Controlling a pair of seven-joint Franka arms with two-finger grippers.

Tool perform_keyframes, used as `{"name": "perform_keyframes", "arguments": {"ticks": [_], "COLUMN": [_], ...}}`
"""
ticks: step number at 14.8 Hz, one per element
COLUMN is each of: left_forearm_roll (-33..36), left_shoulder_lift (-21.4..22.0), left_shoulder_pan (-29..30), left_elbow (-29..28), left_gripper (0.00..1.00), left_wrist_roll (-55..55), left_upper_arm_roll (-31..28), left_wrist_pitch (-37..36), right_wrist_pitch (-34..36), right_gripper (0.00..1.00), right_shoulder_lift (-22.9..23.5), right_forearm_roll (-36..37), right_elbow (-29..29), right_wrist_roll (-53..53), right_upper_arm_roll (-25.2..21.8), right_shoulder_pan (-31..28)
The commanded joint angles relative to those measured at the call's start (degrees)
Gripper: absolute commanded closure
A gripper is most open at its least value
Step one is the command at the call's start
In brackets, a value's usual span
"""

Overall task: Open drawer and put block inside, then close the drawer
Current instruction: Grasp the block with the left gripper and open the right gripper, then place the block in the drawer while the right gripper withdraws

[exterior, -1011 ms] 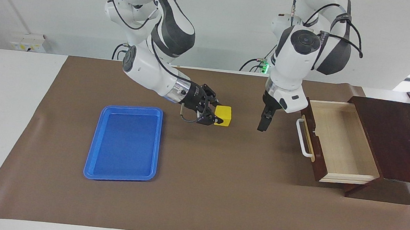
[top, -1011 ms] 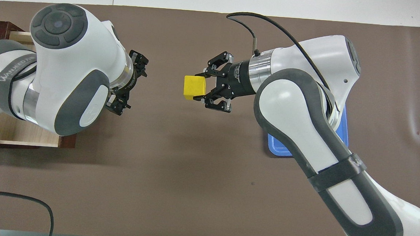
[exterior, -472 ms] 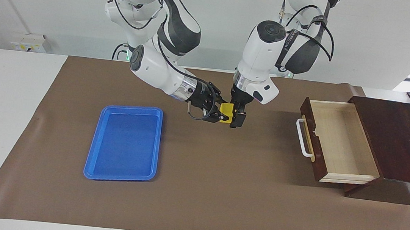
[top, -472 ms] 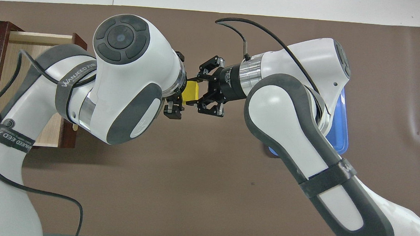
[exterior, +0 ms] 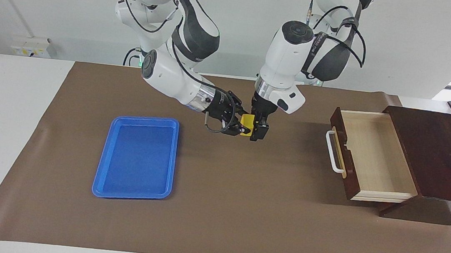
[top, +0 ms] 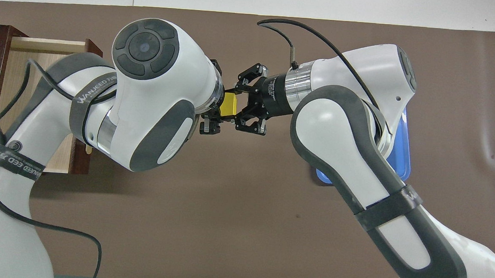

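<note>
facing: right gripper (exterior: 245, 127) clamps the block (exterior: 246, 122) in the air over the mat's (exterior: 241, 212) middle; left gripper (exterior: 257, 130) is closing on it too, from above | drawer (exterior: 373, 156) pulled out at the left arm's end | overhead: block (top: 229, 104) between both grippers, tray (top: 403, 144) partly hidden

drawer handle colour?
White, on the open drawer; its handle shows best in the facing view.

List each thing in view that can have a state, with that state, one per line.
Drawer: pulled open, nothing inside.
Block: in the air over the brown mat, between both grippers.
Right gripper: shut on the block.
Left gripper: jaws around the block.
Blue tray: flat on the mat, nothing in it.
</note>
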State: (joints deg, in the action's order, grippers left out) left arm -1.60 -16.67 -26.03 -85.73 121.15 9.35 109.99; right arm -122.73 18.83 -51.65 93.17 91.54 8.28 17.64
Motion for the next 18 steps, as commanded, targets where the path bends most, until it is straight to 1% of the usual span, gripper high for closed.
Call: {"name": "perform_keyframes", "arguments": {"ticks": [1,2,5,6,7,9,10,12,14,15,16,17,18], "left_forearm_roll": [-0.42,-0.33,0.63,0.81,0.81,0.81,0.72,0.11,-0.07,-0.07,-0.07,0.02,0.02], "left_shoulder_lift": [-0.73,-0.73,-0.73,-0.64,-0.64,-0.29,0.50,3.74,6.55,7.44,7.45,7.97,9.10], "left_shoulder_pan": [-0.87,-0.78,-0.17,-0.16,-0.16,0.97,3.07,8.94,17.37,21.59,24.68,27.49,30.48], "left_elbow": [0.91,1.00,1.44,1.44,1.44,1.53,1.53,1.35,1.26,1.18,0.91,-0.39,-3.28], "left_gripper": [0.90,1.00,1.00,1.00,1.00,1.00,1.00,1.00,1.00,1.00,1.00,1.00,1.00], "left_wrist_roll": [0.84,0.75,0.22,0.13,-0.21,-2.49,-5.46,-14.67,-23.38,-27.86,-32.34,-36.91,-40.09], "left_upper_arm_roll": [-1.00,-1.08,-1.08,-1.17,-1.35,-1.44,-1.52,-1.52,-1.52,-1.52,-1.52,-1.61,-1.70], "left_wrist_pitch": [0.14,-0.21,-2.58,-2.68,-2.76,-4.60,-6.09,-10.65,-13.83,-14.01,-13.58,-12.27,-9.13], "right_wrist_pitch": [1.00,1.18,1.18,1.18,1.18,1.18,1.27,1.44,1.53,2.23,3.80,5.64,7.93], "right_gripper": [1.00,1.00,1.00,0.48,0.00,0.00,0.00,0.00,0.00,0.00,0.00,0.00,0.00], "right_shoulder_lift": [-0.55,-0.55,-0.55,-0.55,-0.55,-0.46,-0.46,-0.46,-0.54,-0.72,-0.90,-1.77,-2.38], "right_forearm_roll": [-1.52,-1.52,-1.70,-1.70,-1.61,-1.52,-1.52,-1.52,-1.35,-0.74,-0.04,2.41,5.39], "right_elbow": [0.35,0.35,0.26,0.17,0.17,0.00,0.00,-0.18,-0.27,-0.35,-0.79,-0.97,-1.06], "right_wrist_roll": [-0.75,-0.75,-0.66,0.12,0.22,0.22,0.22,0.22,0.22,-0.22,-1.44,-4.41,-8.09], "right_upper_arm_roll": [0.42,0.42,0.42,0.42,0.42,0.33,0.33,0.33,0.24,0.16,-0.02,0.07,0.15], "right_shoulder_pan": [-0.33,-0.50,-0.50,-0.50,-0.59,-0.68,-0.85,-1.12,-1.99,-3.04,-4.27,-6.11,-7.70]}}
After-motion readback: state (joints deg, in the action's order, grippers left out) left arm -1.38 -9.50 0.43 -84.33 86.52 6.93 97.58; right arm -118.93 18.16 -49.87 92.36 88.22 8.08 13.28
